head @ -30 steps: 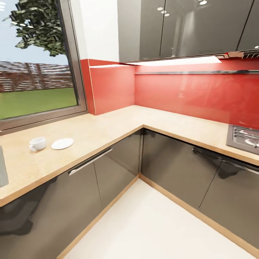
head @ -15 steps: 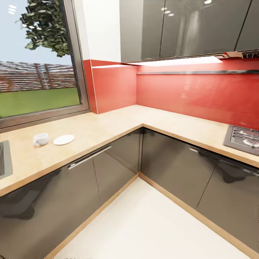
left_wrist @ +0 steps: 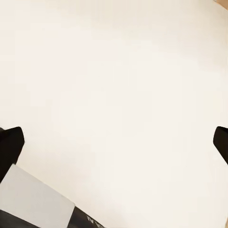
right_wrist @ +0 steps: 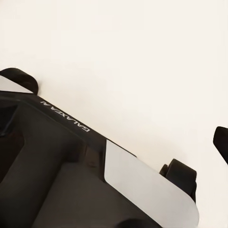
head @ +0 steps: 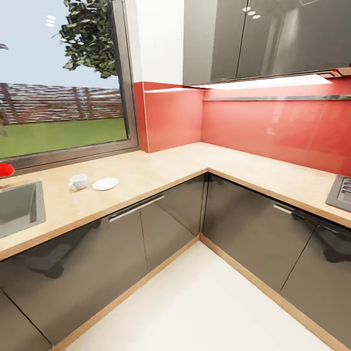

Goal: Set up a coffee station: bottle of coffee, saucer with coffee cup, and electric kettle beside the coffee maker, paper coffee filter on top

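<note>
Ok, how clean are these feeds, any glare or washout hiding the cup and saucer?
Head view: sharp, evenly lit; the coffee cup and saucer sit apart on the matte countertop, no glare on them; reflections only on the glossy cabinet doors and red backsplash. Both wrist views: pale, near-featureless floor, so little contrast there.

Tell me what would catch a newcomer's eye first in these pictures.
The glossy red backsplash running along the corner above the light wood countertop grabs attention first. Next comes the big window at the left, with grass and a tree outside. On the countertop below it, a white coffee cup stands beside, not on, a white saucer, with the steel sink further left.
</note>
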